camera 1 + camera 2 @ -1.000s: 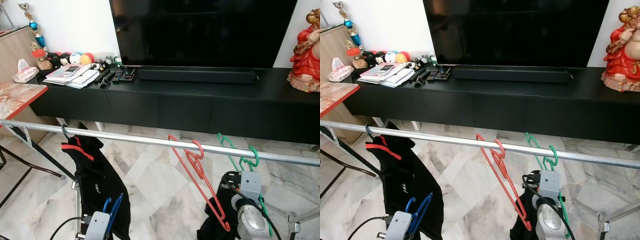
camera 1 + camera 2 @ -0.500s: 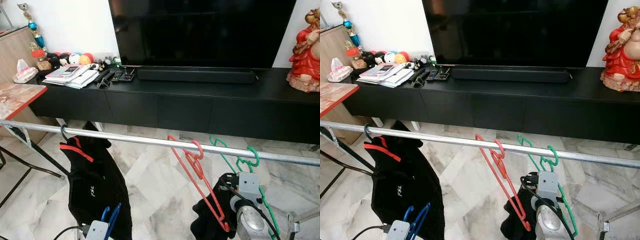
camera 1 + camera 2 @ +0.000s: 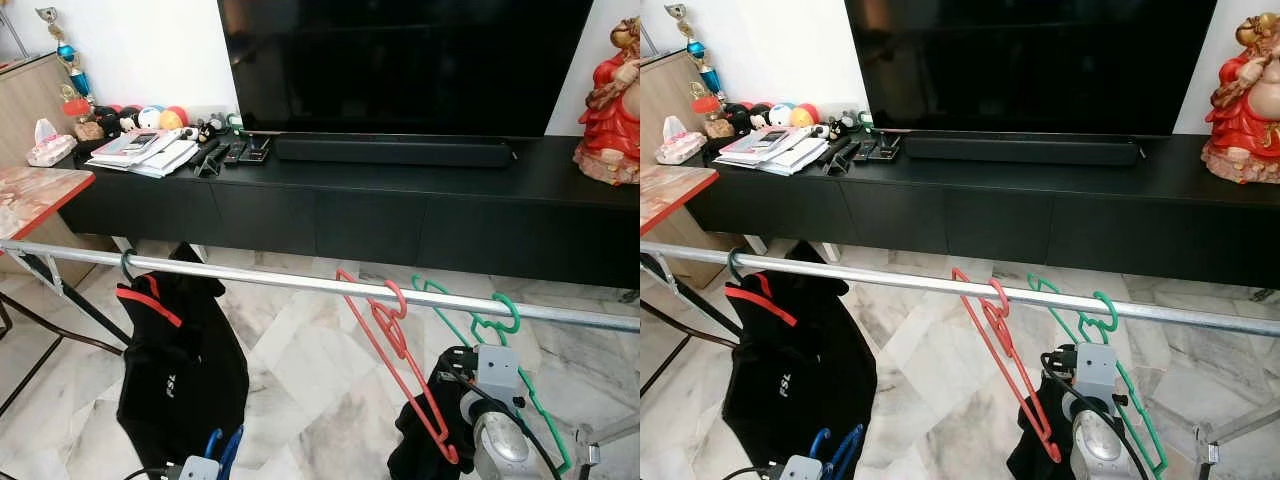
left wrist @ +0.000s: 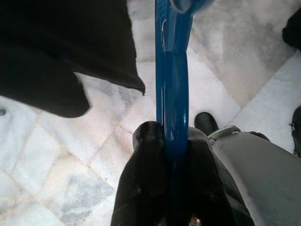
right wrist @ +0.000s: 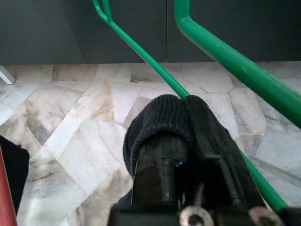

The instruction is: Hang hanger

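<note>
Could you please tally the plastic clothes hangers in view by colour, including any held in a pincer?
Red plastic hanger, on the metal rail: 1
Green plastic hanger, on the metal rail: 1
Blue plastic hanger, in the left pincer: 1
Dark hanger, on the metal rail: 1
Total: 4

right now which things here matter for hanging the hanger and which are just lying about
For the job:
black garment in the right gripper
metal rail
right gripper
blue hanger
left gripper

Lying about:
red hanger
green hanger
black garment on the rail
TV
red figurine

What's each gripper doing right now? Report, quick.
Left gripper: shut on the blue hanger, held low.
Right gripper: shut on a black garment.
</note>
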{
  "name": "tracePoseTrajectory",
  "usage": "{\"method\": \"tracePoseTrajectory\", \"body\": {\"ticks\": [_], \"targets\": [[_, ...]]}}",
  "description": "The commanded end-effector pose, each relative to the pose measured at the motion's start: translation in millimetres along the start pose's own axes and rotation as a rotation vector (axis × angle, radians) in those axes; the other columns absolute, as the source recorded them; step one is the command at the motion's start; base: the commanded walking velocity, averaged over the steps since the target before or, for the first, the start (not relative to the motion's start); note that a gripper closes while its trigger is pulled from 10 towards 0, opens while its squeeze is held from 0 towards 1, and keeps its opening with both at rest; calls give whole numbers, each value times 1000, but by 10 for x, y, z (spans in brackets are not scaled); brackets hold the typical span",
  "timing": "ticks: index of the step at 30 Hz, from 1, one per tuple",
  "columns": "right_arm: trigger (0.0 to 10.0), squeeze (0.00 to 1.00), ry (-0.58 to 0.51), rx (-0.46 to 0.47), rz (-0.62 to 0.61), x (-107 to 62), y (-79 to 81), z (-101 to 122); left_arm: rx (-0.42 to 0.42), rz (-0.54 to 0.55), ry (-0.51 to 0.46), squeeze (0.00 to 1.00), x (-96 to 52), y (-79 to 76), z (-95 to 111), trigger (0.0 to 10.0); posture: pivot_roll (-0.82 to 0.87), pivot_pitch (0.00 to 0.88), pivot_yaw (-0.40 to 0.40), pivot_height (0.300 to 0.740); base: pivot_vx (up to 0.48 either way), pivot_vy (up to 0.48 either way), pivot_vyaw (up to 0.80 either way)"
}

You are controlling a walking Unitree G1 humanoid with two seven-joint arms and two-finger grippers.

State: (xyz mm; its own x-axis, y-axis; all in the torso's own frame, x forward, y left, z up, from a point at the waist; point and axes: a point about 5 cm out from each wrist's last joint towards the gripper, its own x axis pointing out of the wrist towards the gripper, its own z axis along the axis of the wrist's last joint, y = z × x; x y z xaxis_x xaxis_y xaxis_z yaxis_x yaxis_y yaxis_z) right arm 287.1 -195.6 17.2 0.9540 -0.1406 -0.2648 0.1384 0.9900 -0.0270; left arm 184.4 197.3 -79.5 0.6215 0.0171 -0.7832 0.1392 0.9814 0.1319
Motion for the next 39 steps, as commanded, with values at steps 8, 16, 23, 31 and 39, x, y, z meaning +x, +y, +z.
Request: {"method": "tracePoseTrajectory", "body": {"ticks": [8,16,23,31,39], "targets": [[10000,0,-13,2,1,5,8,27,28,-3,34,0,-32,15,-125,10000,-29,28,77,740,0,0,0],[10000,0,-17,2,1,7,12,36,26,-6,43,0,-38,10,-153,10000,-30,30,76,740,0,0,0],[10000,0,-17,3,0,7,10,36,8,7,73,0,-56,25,-225,10000,-29,30,76,740,0,0,0],[10000,0,-17,4,3,11,13,41,-114,58,107,0,-74,89,-292,10000,-27,30,70,740,0,0,0],[10000,0,-17,1,6,17,6,46,-293,99,115,0,-75,130,-302,10000,-28,31,61,740,0,0,0]]}}
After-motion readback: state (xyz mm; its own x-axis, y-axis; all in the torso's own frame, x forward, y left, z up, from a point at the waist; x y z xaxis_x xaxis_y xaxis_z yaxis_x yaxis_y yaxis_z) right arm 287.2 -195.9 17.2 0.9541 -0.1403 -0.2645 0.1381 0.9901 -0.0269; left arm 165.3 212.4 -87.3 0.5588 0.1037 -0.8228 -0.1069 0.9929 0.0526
